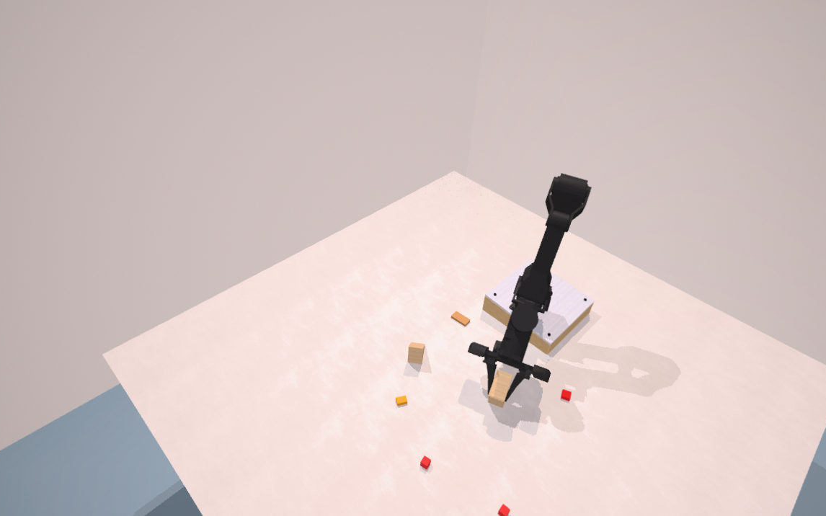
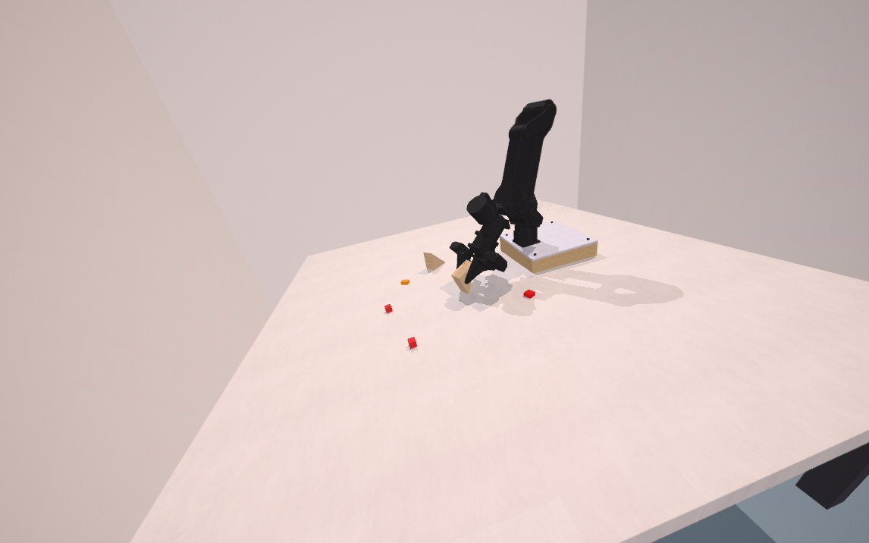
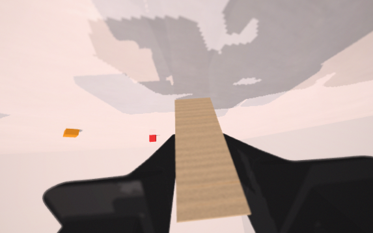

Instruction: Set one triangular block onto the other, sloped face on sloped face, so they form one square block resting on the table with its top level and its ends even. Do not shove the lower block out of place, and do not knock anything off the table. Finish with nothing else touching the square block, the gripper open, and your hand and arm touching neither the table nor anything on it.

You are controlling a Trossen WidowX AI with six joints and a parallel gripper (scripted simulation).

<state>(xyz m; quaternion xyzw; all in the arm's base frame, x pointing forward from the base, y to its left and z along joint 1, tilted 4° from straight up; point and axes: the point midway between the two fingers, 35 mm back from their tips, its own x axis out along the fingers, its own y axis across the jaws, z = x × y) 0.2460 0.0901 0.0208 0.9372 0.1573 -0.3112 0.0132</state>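
My gripper is shut on one light wooden triangular block. It holds this block tilted, seemingly a little above the table, with its shadow below. The wrist view shows one long grained face of it between the fingers; its other faces are hidden there. The other triangular block stands on the table to the left of the gripper in the top and exterior views, apart from the held one. Its slope falls to the right in the exterior view.
An orange-yellow block lies left of the gripper. A flat orange-brown piece lies near the base board. One red block lies right of the gripper, two more nearer the camera.
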